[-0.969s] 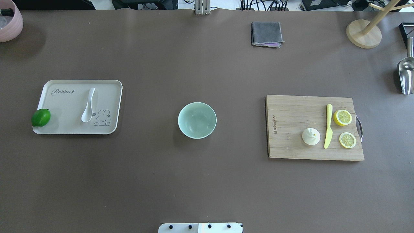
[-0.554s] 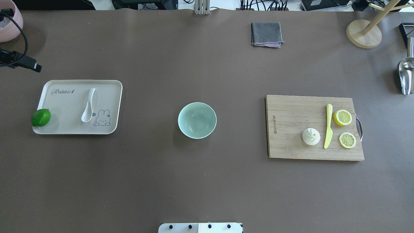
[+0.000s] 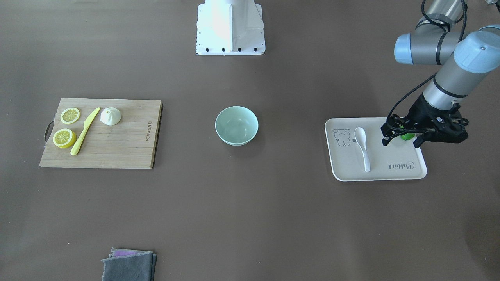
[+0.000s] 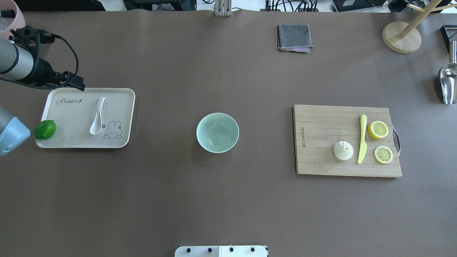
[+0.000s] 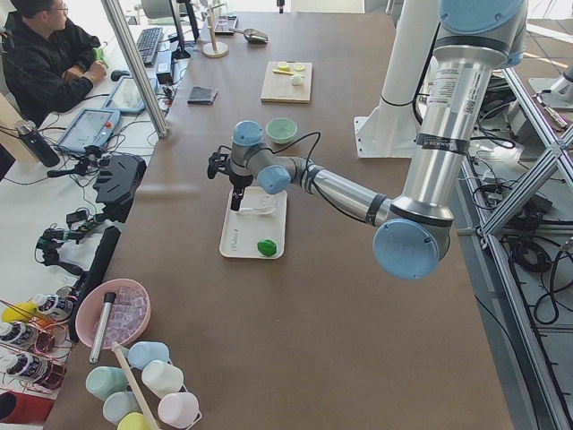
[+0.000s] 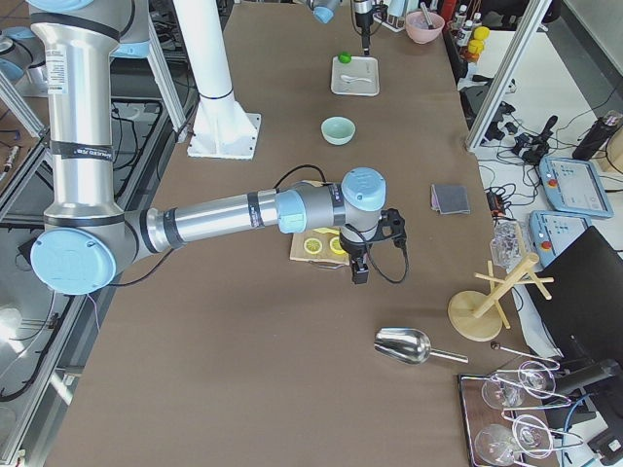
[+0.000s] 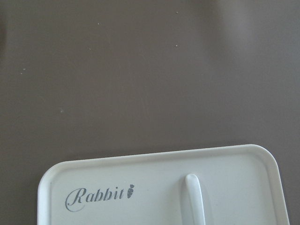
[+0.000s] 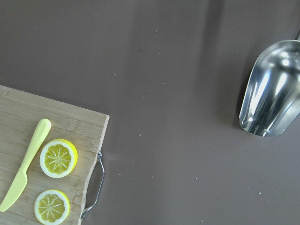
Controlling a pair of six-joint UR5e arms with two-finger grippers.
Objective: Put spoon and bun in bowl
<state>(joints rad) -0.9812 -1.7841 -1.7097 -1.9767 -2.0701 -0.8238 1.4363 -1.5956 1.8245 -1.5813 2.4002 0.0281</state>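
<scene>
The spoon (image 4: 97, 117) lies on the cream tray (image 4: 71, 141) marked "Rabbit", the bun (image 4: 343, 150) on the wooden board (image 4: 317, 142), the bowl (image 4: 217, 132) between them. The left gripper (image 3: 401, 143) hangs above the tray's rim, fingers spread, gripping nothing; the right gripper (image 6: 357, 272) is empty too, though whether its fingers are spread cannot be told

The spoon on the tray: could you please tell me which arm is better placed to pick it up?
Left. Its open hand hovers by the tray, near the spoon; the right hand is far off, by the cutting board.
</scene>
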